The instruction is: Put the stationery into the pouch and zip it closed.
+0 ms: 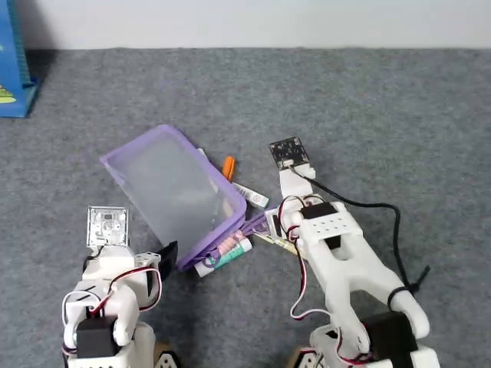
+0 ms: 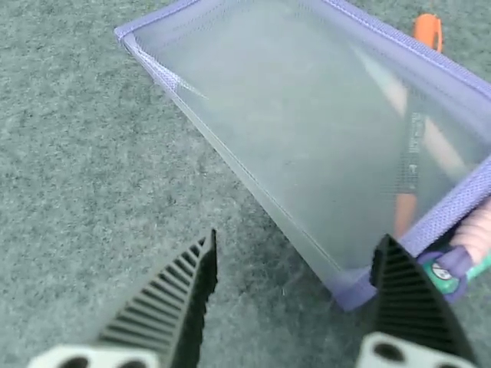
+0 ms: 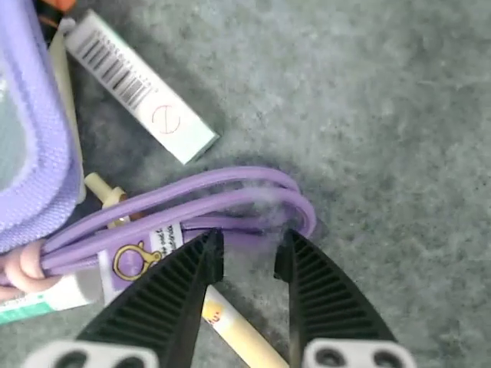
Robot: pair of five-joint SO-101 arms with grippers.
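The translucent purple pouch lies flat at the centre left, its open edge toward the loose stationery. An orange pen, a white barcoded box and a green-and-white tube lie along that edge. My left gripper is open just short of the pouch's near corner, holding nothing. My right gripper is narrowly open, its tips straddling the end of a purple looped cord on the carpet. Beside the cord lie the white box and a yellow pencil.
Grey carpet covers the table. A blue box stands at the far left back. A black cable runs from the right arm toward the front right. A pink piece and a gold clasp tag lie by the cord.
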